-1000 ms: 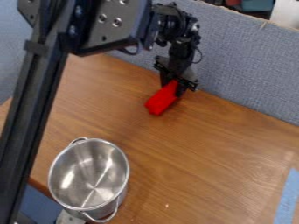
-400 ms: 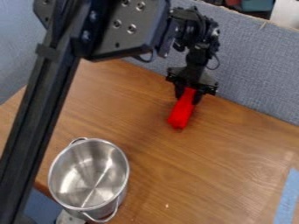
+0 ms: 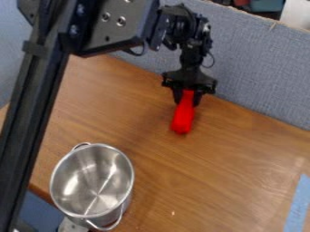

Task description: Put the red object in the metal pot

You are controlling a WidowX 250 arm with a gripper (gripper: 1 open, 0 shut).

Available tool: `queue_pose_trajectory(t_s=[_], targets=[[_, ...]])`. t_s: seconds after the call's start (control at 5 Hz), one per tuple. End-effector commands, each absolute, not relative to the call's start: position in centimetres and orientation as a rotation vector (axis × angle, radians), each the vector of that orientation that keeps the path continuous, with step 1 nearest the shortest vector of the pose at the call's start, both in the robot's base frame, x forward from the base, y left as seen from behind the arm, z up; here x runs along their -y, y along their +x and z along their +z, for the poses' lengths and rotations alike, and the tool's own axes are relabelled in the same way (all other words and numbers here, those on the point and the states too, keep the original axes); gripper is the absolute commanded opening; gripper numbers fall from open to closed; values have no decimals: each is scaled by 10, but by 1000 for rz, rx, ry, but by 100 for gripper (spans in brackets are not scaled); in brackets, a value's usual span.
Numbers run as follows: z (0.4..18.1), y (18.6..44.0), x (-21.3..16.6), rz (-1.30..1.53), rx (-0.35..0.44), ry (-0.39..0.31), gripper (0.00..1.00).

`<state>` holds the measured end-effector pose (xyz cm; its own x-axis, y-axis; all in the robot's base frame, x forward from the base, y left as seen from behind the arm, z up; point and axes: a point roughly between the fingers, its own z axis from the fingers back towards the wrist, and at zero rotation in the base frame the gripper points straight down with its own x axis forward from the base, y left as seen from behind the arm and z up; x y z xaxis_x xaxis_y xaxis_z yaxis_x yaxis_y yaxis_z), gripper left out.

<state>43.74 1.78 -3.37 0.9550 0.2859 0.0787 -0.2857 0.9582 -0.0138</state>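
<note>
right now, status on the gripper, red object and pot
Gripper shut on top end of red object, over table. Metal pot empty, near front edge. Nothing between them.

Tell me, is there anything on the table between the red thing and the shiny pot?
No. In the camera view, only bare wooden table lies between the red object and the metal pot.

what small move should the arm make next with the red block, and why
Probably lift the small red elongated block clear of the wooden table. The black gripper seems closed on its upper end, while its lower end looks still on the wood, and the shiny round steel pot sits empty nearer the camera.
</note>
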Motion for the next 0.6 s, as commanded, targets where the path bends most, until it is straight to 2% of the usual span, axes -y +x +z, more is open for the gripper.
queue_pose_trajectory(t_s=[0.0,0.4], targets=[[-32,436,-3,206,138,-23,0],[-40,415,40,112,135,-33,0]])
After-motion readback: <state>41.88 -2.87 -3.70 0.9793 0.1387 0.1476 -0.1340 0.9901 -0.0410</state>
